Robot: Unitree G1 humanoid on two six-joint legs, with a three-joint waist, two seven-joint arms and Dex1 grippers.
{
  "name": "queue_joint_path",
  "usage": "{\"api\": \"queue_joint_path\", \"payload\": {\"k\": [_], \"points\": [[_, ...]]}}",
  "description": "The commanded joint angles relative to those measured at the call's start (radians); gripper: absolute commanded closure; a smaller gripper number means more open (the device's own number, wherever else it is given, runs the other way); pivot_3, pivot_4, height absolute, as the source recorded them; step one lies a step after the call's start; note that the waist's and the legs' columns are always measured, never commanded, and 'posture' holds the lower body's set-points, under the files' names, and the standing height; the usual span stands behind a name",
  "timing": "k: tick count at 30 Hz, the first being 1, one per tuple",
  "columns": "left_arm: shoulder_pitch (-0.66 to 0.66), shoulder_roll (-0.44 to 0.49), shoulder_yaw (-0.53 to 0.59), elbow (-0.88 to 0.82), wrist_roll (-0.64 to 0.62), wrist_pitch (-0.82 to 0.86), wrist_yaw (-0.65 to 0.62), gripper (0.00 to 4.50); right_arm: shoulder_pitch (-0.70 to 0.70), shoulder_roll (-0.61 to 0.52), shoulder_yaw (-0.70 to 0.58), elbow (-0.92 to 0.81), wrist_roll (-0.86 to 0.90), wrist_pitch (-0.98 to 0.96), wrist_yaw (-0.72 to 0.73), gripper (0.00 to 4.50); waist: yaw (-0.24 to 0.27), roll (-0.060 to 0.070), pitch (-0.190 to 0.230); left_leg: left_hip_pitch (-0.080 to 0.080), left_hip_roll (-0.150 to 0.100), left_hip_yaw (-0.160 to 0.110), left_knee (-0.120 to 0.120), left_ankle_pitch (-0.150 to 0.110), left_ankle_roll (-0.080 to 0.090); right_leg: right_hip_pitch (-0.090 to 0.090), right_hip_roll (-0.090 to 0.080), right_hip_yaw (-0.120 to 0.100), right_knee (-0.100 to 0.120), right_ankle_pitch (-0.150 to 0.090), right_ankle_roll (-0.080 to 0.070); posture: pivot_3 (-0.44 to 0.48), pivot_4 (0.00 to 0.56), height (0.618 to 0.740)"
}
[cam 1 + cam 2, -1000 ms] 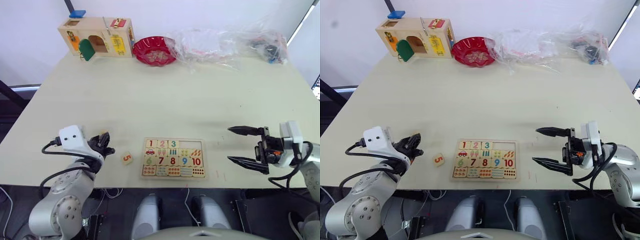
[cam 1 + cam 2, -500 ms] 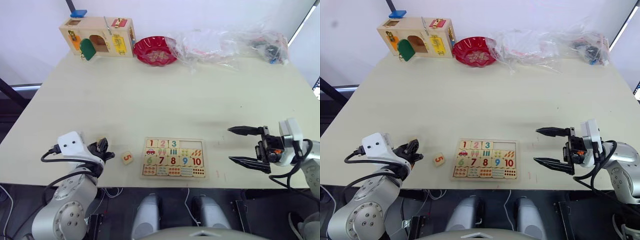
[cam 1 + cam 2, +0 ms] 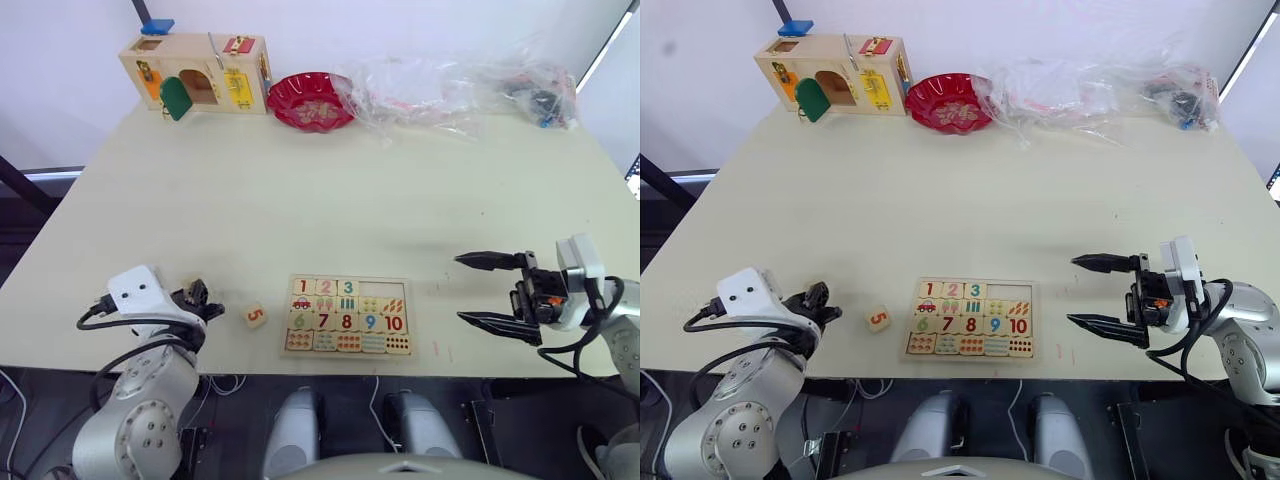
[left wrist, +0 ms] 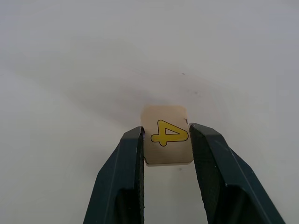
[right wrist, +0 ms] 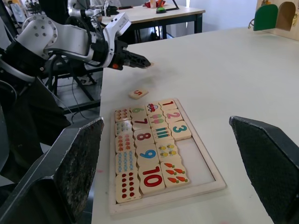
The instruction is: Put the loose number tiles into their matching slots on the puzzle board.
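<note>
Since the earlier frames the left gripper [image 3: 196, 297] pulled back toward the near-left worktop edge, away from the board; right arm barely shifted. 4 tile [image 4: 166, 141], yellow numeral, sat pinched between the left gripper's two fingers on opposite side edges, numeral face up, low over the worktop [image 3: 320, 190]; whether it touched the surface could not be told. 5 tile [image 3: 255, 316] lay loose on the worktop between left gripper and board [image 3: 349, 316], near the board's left rim, tilted. On the board 1, 2, 3 sat in the top row; two slots [image 3: 1011, 291] at the right end of that row stayed bare. Tiles looked like small stiff wood, light, smooth faces, likely to slip or twist if pinched off-centre; best taken by opposite flat edges, as the 4 was. Right gripper [image 3: 490, 294] hung right of the board, fingers spread wide, holding nothing. Latch box [image 3: 195, 72], red bowl [image 3: 310, 100] and plastic bags [image 3: 450, 85] sat at the far edge, close together.
</note>
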Motion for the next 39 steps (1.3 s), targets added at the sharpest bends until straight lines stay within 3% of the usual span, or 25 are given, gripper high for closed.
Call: {"api": "queue_joint_path", "payload": {"k": [1, 15, 39], "points": [[-0.026, -0.021, -0.003, -0.061, 0.028, -0.009, 0.042, 3.54, -0.013, -0.018, -0.01, -0.026, 0.027, 0.007, 0.012, 0.0, 0.0, 0.0, 0.0, 0.0, 0.0, 0.0, 0.0, 0.0, 0.0, 0.0, 0.0, 0.0, 0.0, 0.0, 0.0, 0.0, 0.15, 0.74], [-0.073, -0.152, -0.03, -0.062, 0.078, 0.047, 0.121, 3.54, -0.035, -0.047, -0.017, -0.023, 0.038, 0.042, 0.031, 0.0, 0.0, -0.003, 0.002, -0.001, 0.0, 0.0, 0.0, 0.0, 0.0, 0.0, 0.001, 0.0, -0.001, 0.0, 0.0, 0.0, 0.15, 0.74], [-0.08, -0.152, -0.027, -0.049, 0.074, 0.112, 0.072, 3.54, -0.007, -0.042, -0.021, -0.051, 0.045, 0.048, 0.014, 0.0, 0.0, -0.005, 0.003, -0.001, 0.0, -0.001, 0.0, 0.0, 0.0, 0.0, 0.001, 0.0, -0.001, 0.0, 0.0, 0.0, 0.15, 0.74]]}}
